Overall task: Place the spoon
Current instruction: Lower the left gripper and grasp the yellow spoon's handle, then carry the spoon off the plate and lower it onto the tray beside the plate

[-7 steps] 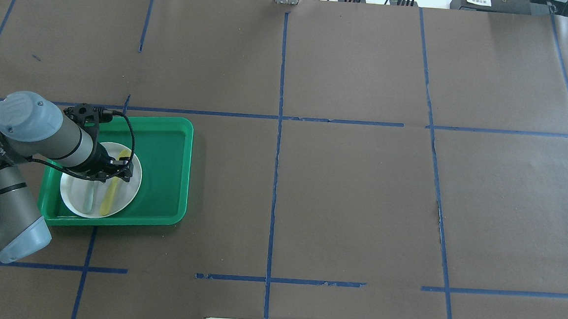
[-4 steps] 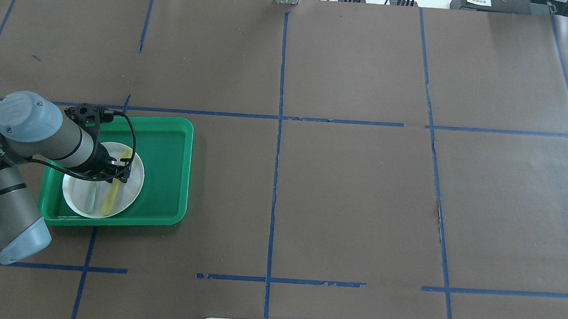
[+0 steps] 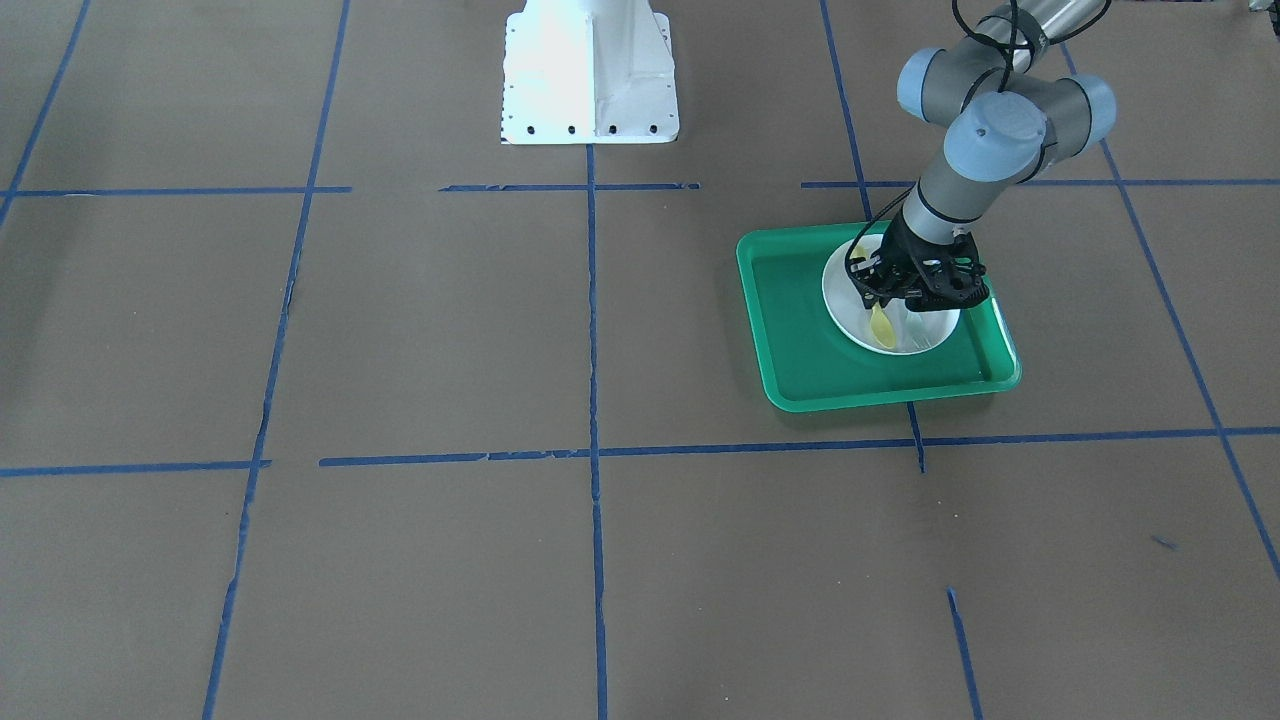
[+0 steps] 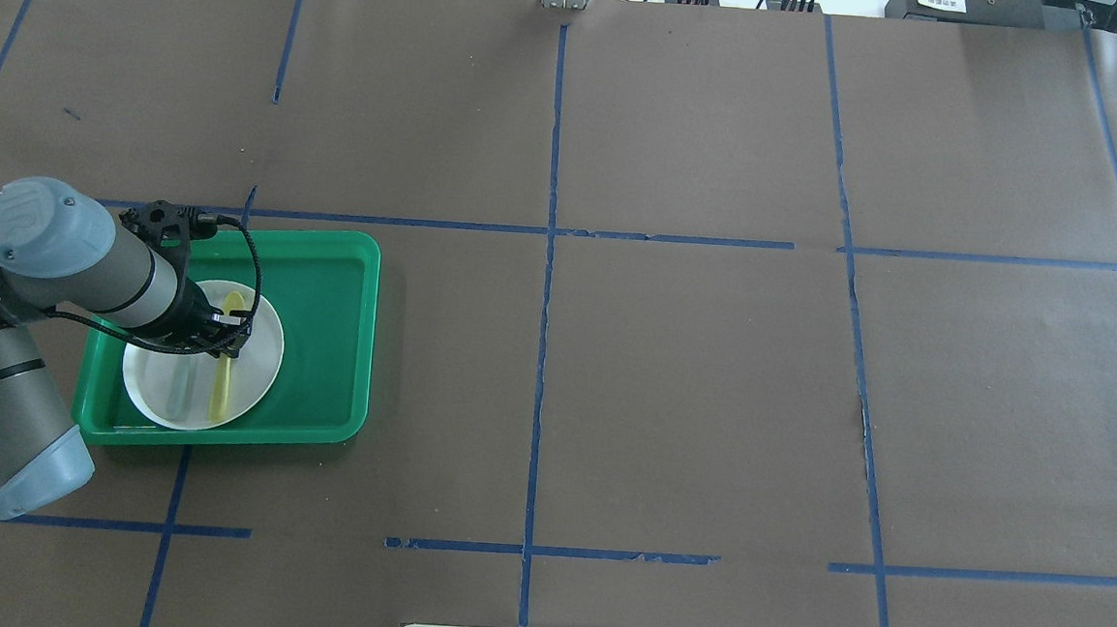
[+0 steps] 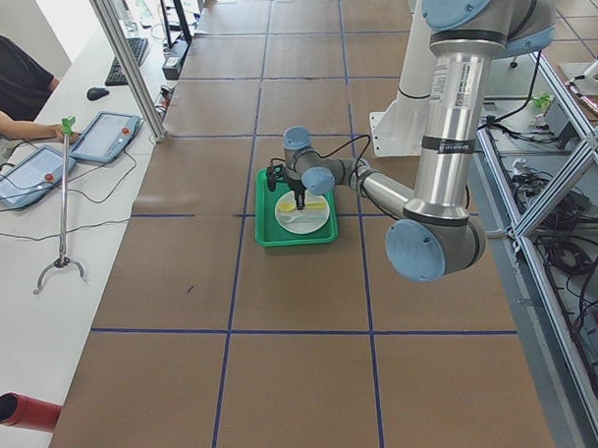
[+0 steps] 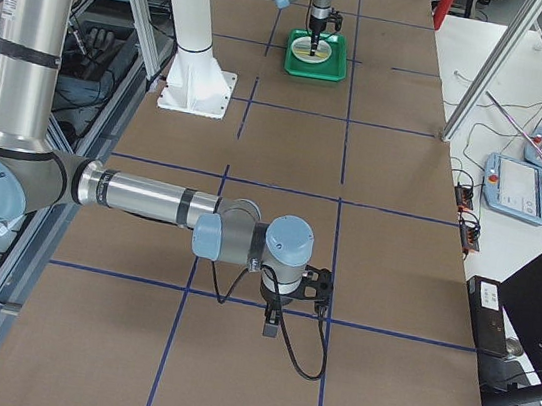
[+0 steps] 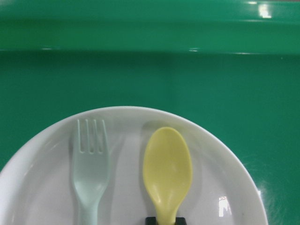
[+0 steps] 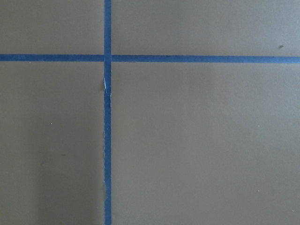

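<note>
Look at the left side of the table (image 4: 691,360) first. The left arm (image 4: 58,254) comes in from the edge there and reaches across the near left part of the green tray (image 4: 324,338). Its wrist bends so that the left claw (image 4: 227,335) points down at the white plate (image 4: 260,363) in the tray.

On the plate you see two things side by side. The pale grey fork (image 4: 178,387) lies on the left. The yellow spoon (image 4: 221,385) lies just to its right, and the two do not touch.

The claw sits right on the spoon. From the wrist camera you see a black fingertip (image 7: 151,219) on each side of the thin neck, just behind the round bowl, pinching the spoon. The bowl sticks out past the claw, away from the robot, and the handle runs back toward the robot. You cannot tell if the bowl rests on the plate or is a little bit up.

The right arm (image 6: 141,195) is well apart from the tray. It lies low and stretched out, with the right claw (image 6: 272,322) pointing down near a cross of blue tape (image 8: 108,58). You cannot tell if that claw is spread or pressed together.
</note>
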Motion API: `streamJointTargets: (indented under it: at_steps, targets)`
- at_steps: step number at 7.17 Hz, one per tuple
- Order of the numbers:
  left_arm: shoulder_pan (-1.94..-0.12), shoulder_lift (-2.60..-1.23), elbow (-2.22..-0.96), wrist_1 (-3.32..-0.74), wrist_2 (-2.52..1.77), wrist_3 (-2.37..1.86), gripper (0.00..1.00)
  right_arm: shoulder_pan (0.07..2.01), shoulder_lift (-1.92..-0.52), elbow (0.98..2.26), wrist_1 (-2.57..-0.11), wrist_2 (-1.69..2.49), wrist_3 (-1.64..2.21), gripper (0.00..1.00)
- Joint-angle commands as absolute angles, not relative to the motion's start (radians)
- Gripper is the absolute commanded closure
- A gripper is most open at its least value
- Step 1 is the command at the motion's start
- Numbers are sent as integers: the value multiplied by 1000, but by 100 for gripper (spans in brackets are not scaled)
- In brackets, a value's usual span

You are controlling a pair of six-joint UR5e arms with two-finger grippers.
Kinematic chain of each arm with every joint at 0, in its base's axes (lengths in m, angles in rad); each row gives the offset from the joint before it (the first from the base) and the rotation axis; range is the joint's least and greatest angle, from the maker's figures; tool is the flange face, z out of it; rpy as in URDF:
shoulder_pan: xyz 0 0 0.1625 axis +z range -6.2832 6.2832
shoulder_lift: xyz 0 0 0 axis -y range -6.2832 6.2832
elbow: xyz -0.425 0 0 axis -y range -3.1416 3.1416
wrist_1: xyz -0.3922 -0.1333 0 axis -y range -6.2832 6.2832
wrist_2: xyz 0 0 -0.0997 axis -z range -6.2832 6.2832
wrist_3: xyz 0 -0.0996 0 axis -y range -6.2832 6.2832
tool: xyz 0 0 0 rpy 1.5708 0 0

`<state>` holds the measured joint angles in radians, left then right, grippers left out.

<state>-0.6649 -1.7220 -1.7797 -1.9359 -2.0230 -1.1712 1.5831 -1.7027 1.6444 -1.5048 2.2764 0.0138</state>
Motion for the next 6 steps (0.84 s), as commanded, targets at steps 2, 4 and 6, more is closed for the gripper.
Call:
streamJointTargets:
  at_steps: [2,4,6]
  targets:
    - [-716,-1635,-1931,-1898,-2031,-1154,100,1583,-1703,1644,-1503,2276,12,0]
    - [-791,-1679,-1974,-1762,-2033,-1071,100,1583,-1703,1644,-1505,2276,14,0]
    - [-779,-1750,-1951,-1732,-2034,-1107,100,1583,-1703,1644,-1505,2276,14,0]
